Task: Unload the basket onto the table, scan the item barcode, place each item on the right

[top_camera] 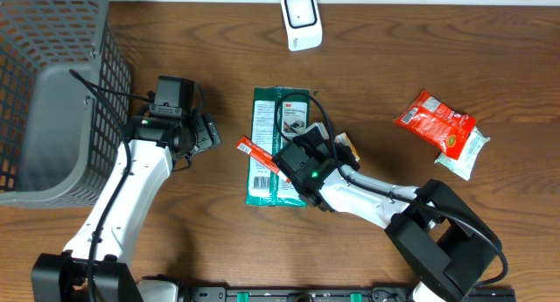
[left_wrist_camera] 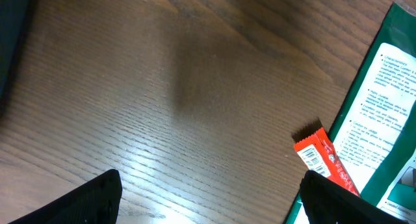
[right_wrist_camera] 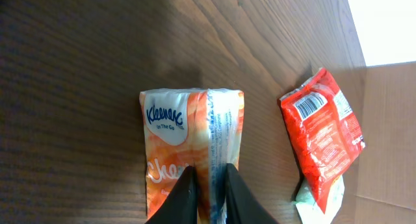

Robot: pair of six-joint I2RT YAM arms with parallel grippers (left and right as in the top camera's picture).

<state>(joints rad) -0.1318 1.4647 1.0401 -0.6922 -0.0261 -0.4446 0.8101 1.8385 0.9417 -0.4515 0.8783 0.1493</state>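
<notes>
An orange-and-white Kleenex tissue pack [right_wrist_camera: 175,130] fills the middle of the right wrist view. My right gripper [right_wrist_camera: 209,197] is shut on it, the two black fingers pinching its centre seam. From overhead, the right gripper [top_camera: 306,166] hangs over the green 3M package [top_camera: 267,131], and only an orange corner of the tissue pack [top_camera: 345,146] shows beside it. The white scanner [top_camera: 301,20] stands at the far edge of the table. My left gripper [top_camera: 206,132] is open over bare wood left of the green package; its wide-set fingertips [left_wrist_camera: 97,198] hold nothing.
A thin red bar wrapper [top_camera: 256,153] lies across the green package's left edge, its barcode end [left_wrist_camera: 322,160] showing. A red snack bag [top_camera: 435,122] rests on a white-green packet [top_camera: 462,155] at the right. A grey mesh basket [top_camera: 52,92] fills the far left.
</notes>
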